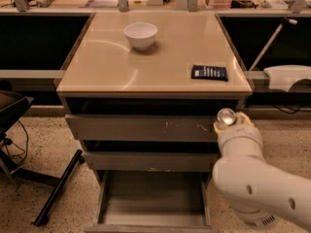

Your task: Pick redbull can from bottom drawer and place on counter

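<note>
Three drawers sit under the counter (160,62). The lowest, the drawer (150,205), is pulled out furthest, and only its bare flat floor shows inside. The two above it, upper drawer (141,128) with pale scratch marks and middle drawer (146,161), are each slightly open, with their insides dark and not readable. On the counter a white bowl (141,35) stands toward the back, showing only its plain white inside and outer side. A flat dark packet (209,72) lies near the counter's front right corner.

The redbull can (226,115) is out of the drawer, in the air just below and in front of the counter's front right corner, level with the upper drawer's front. Its round silvery top end faces the camera and its body is hidden behind that, so the long axis runs roughly up toward the lens.

The gripper (228,122) is at the same spot, on the white arm (243,174) coming up from the lower right. Its jaws are clamped on the can, with yellowish fingers (244,119) on either side of it. The can is not touching the counter.
</note>
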`<state>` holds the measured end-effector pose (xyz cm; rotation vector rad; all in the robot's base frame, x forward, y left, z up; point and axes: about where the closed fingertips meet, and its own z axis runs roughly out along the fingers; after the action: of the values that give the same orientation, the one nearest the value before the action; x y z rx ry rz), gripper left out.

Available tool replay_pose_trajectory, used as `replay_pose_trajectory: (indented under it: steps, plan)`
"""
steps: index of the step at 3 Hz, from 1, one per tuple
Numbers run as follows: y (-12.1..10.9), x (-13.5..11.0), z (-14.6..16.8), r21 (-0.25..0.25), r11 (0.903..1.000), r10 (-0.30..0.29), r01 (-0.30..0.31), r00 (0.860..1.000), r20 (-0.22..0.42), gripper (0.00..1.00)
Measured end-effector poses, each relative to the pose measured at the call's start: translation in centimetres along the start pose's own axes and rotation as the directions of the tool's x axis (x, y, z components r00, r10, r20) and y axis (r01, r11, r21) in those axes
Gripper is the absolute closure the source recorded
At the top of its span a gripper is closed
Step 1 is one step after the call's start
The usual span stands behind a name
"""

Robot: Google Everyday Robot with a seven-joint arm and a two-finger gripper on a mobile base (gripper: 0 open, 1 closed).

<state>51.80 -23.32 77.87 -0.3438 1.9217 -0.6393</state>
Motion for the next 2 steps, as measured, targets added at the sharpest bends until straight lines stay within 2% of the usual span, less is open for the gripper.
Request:
replay_pose_trajectory:
  steps: [1, 2]
  plan:
    - [-5.8, -8.5, -2.0, 0.14, 0.9865, 0.076, -0.084, 0.995, 0.064, 1.0]
    - [-7.6, -21.6, -8.1, 0.233, 0.9691, 0.024, -0.08, 0.972, 0.234, 1.0]
